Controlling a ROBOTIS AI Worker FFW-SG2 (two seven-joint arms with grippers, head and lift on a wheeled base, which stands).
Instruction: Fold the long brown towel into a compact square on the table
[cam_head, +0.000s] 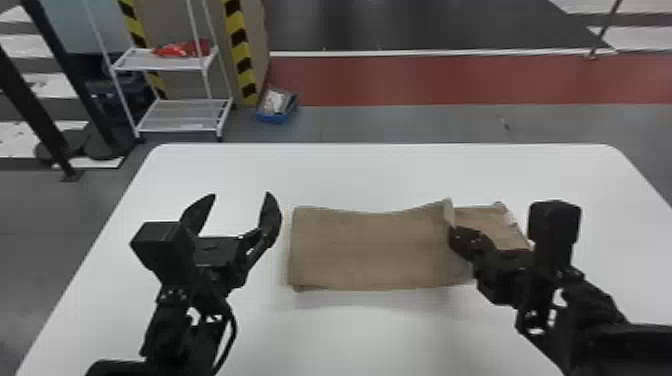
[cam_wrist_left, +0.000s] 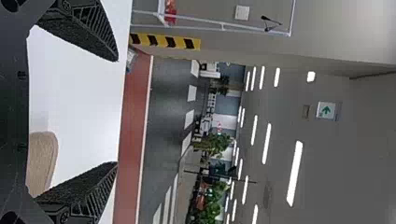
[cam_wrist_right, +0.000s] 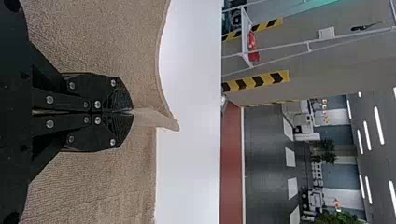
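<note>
The brown towel (cam_head: 370, 250) lies on the white table as a wide rectangle, its upper layer raised at the right into a small peak. My right gripper (cam_head: 454, 235) is shut on that raised edge; a lower layer extends beneath and to its right. In the right wrist view the gripper (cam_wrist_right: 132, 112) has its fingers together on a pinched fold of the towel (cam_wrist_right: 102, 42). My left gripper (cam_head: 241, 196) stands open to the left of the towel, holding nothing. In the left wrist view the gripper (cam_wrist_left: 116, 112) is wide apart, with a towel corner (cam_wrist_left: 42, 158) beyond it.
The white table (cam_head: 350, 175) surrounds the towel, with its far edge toward a grey and red floor. Behind it at the left stand a white shelf rack (cam_head: 175, 62) with a red item and a blue bin (cam_head: 275, 106) on the floor.
</note>
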